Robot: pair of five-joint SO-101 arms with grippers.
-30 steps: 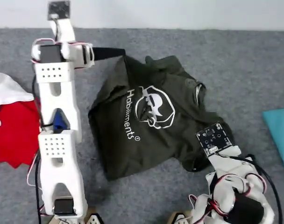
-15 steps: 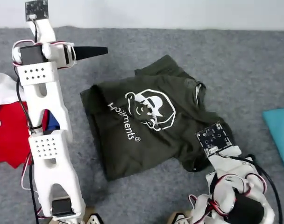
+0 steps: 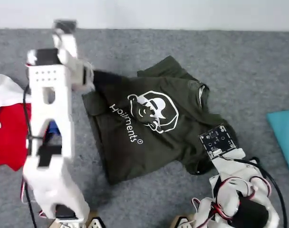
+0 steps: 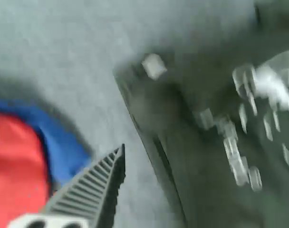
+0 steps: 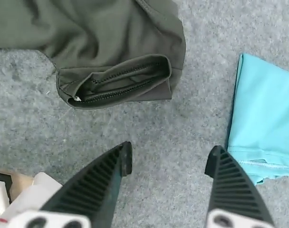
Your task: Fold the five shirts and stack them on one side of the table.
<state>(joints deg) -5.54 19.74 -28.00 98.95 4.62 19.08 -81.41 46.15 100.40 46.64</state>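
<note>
Your dark green shirt [image 3: 154, 128]: crumpled, print up, centre of the grey surface [image 3: 258, 61].
Red shirt [image 3: 9, 137], white shirt [image 3: 6, 90]: left edge.
Teal shirt [image 3: 283, 135]: right edge.
Your right jaws: wide apart, holding nothing, over bare surface between green shirt and teal shirt.
Your left jaws: upper left, by the green shirt's corner; they are wide open.

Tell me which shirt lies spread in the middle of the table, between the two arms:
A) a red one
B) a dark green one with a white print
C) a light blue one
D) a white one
B: the dark green shirt with its white print lies in the middle, while the red shirt sits at one edge of the table and the light blue cloth at the other.
</note>
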